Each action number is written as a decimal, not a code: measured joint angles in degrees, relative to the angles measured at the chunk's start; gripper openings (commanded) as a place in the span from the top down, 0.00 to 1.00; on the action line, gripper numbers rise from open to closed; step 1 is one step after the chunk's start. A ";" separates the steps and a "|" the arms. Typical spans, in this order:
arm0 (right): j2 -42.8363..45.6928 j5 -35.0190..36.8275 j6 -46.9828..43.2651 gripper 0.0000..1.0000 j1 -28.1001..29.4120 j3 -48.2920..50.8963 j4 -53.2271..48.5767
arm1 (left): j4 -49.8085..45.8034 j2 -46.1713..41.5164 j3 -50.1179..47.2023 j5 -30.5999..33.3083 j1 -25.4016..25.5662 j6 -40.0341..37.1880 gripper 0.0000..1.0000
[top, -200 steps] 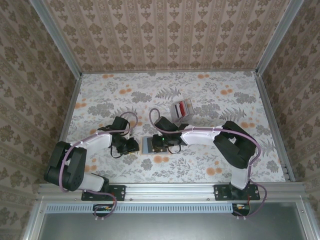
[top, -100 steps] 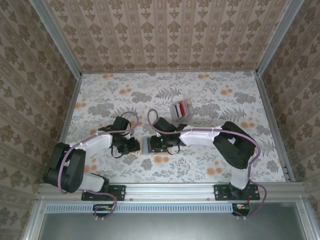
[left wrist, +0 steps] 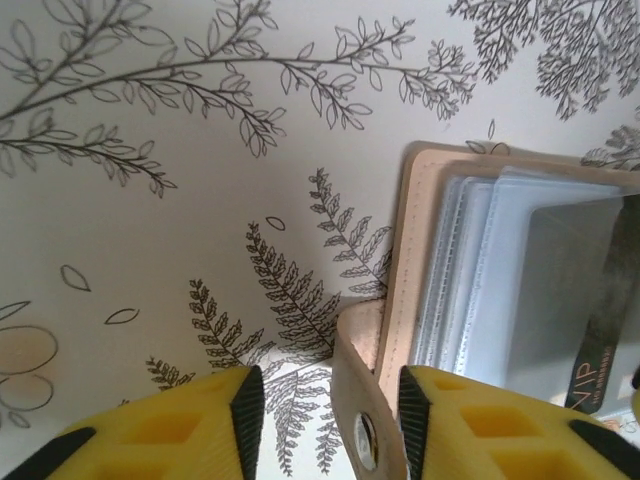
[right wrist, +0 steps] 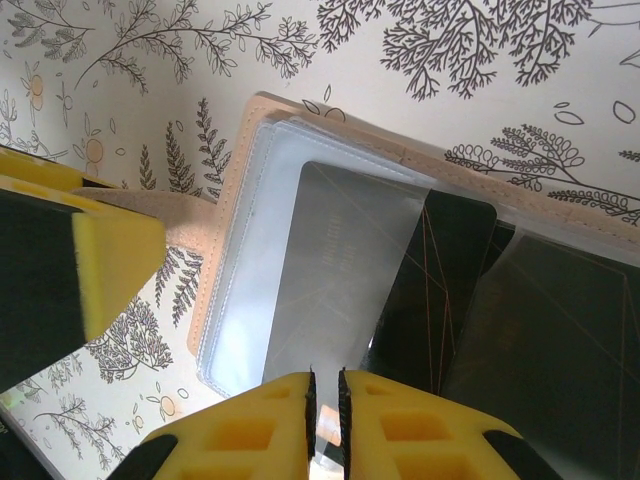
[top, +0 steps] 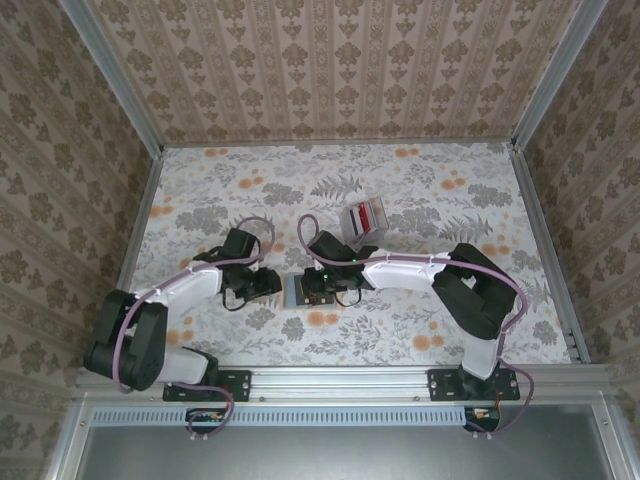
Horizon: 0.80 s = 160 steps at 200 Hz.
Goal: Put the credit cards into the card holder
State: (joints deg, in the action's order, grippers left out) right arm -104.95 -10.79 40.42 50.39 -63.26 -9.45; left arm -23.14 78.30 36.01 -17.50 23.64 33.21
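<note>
From above, the floral-patterned counter [top: 430, 190] carries a small tan leather-like folding card holder [top: 295, 291], lying open between the left tool [top: 265, 285] and the right tool [top: 320, 287]. The fanned red, white and dark credit cards [top: 365, 216] lie apart from it, farther back.

At the left wrist, the left tool [left wrist: 325, 410] stands partly open. The holder's tan strap tab [left wrist: 358, 400], with its stud, rises between the pads. The card holder [left wrist: 400, 260] shows clear plastic sleeves [left wrist: 470, 270].

At the right wrist, the right tool [right wrist: 326, 400] is narrowed to a slit, pinching the near edge of a thin black card [right wrist: 455, 290]. That card is partly slid under a sleeve of the card holder [right wrist: 300, 115].
</note>
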 measured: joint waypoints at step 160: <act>-2.32 1.05 0.22 0.83 -0.83 0.11 -1.03 | 3.13 0.76 0.94 -3.06 2.10 1.09 0.99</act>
State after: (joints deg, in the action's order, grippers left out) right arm -107.26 -9.74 40.64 49.56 -63.16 -10.48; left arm -20.01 79.07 36.95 -20.56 25.74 34.30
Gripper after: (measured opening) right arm 0.168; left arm 0.061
